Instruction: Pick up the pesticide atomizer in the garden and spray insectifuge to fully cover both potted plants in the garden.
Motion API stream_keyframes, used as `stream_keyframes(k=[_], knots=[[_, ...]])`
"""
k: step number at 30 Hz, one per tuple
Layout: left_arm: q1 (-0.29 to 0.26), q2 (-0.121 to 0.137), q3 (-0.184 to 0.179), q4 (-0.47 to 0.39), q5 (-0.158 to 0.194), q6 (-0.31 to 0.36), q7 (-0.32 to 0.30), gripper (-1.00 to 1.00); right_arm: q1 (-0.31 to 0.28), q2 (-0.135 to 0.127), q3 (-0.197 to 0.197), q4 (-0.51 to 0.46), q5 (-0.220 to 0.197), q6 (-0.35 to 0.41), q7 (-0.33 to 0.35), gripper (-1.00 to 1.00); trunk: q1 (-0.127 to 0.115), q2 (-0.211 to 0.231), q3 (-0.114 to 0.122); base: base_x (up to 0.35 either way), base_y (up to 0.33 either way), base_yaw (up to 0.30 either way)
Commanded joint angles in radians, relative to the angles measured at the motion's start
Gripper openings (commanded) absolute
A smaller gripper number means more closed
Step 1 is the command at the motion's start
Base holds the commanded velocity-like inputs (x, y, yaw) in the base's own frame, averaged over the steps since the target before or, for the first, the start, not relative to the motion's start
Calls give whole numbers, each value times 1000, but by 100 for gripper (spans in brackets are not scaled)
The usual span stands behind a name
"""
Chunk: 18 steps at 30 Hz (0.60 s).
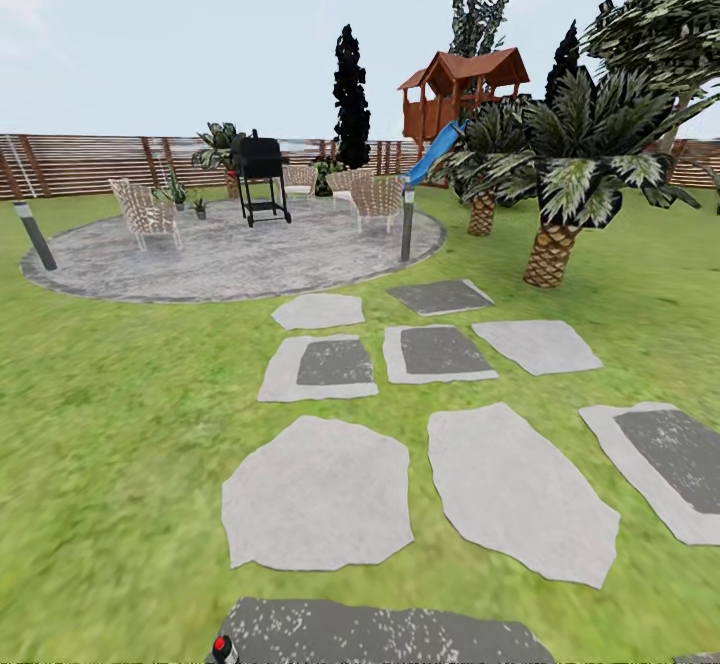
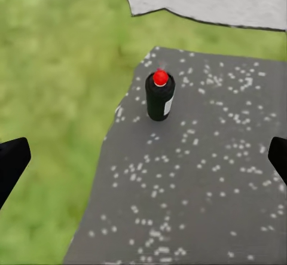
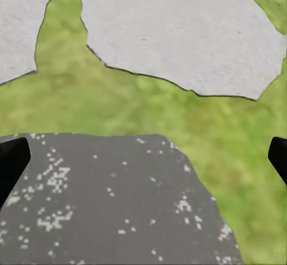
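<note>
The pesticide atomizer (image 2: 159, 97) stands upright on a dark speckled stepping stone (image 2: 197, 175), near the stone's corner by the grass. Its body looks dark, with a red top and a white patch. In the head view its red top (image 1: 222, 649) and part of its dark body peek in at the bottom edge. My left gripper (image 2: 143, 163) hovers above the stone, open, short of the bottle, with nothing between its fingers (image 2: 12, 164). My right gripper (image 3: 143, 160) is open over the same kind of dark stone (image 3: 101, 205) and grass. Two small potted plants (image 1: 174, 191) (image 1: 199, 207) stand far off on the round patio.
Pale and dark stepping stones (image 1: 318, 492) lead over the lawn to the grey stone patio (image 1: 240, 259), which has wicker seats (image 1: 145, 212), a black grill (image 1: 262, 179) and two bollard lamps (image 1: 407, 224). Palms (image 1: 560, 194) stand on the right, with a slatted fence (image 1: 80, 164) behind.
</note>
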Motion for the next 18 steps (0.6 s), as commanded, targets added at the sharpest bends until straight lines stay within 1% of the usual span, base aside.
stream_keyframes(k=[1, 2, 3, 4, 6, 7, 9, 10, 12, 15, 18], knots=[[-31, 3, 0, -3, -13, 56, 0, 100, -4, 0, 0, -31, 5, 0, -2, 100, 4, -8, -4, 0, 0, 0], [-68, 11, 0, -5, -35, 115, -1, 100, -11, -1, 0, -74, 14, 9, -1, 100, 8, -15, -7, 0, 0, 0], [-124, 24, 0, -5, -63, 186, -2, 100, -27, -2, 0, -144, 33, 48, -1, 100, 11, -22, -10, 0, 0, 0], [-186, 35, 0, 1, -83, 240, -3, 100, -61, -2, 0, -223, 50, 138, 0, 100, 15, -29, -14, 0, 0, 0], [-226, 40, 0, 3, -91, 264, -11, 100, -118, -2, 0, -272, 55, 251, 1, 100, 23, -43, -20, 0, 0, 0], [-233, 40, 0, 3, -93, 267, -13, 100, -136, -1, 0, -280, 56, 276, 1, 100, 27, -50, -23, 0, 0, 0], [-254, 41, 0, 2, -96, 277, -25, 100, -207, 1, 1, -298, 57, 363, 3, 100, 34, -64, -29, 0, 0, 0], [-259, 41, 0, 2, -96, 281, -27, 100, -224, 2, 1, -301, 58, 381, 4, 100, 38, -71, -32, 0, 0, 0], [-282, 41, 0, 3, -97, 296, -37, 100, -285, 4, 2, -307, 58, 443, 12, 100, 46, -85, -39, 0, 0, 0], [-302, 42, 0, 3, -97, 311, -43, 100, -338, 4, 3, -312, 59, 504, 33, 100, 57, -106, -48, 0, 0, 0], [-310, 42, 0, 3, -97, 311, -45, 100, -358, 4, 4, -313, 60, 534, 61, 100, 69, -127, -57, 0, 0, 0]])
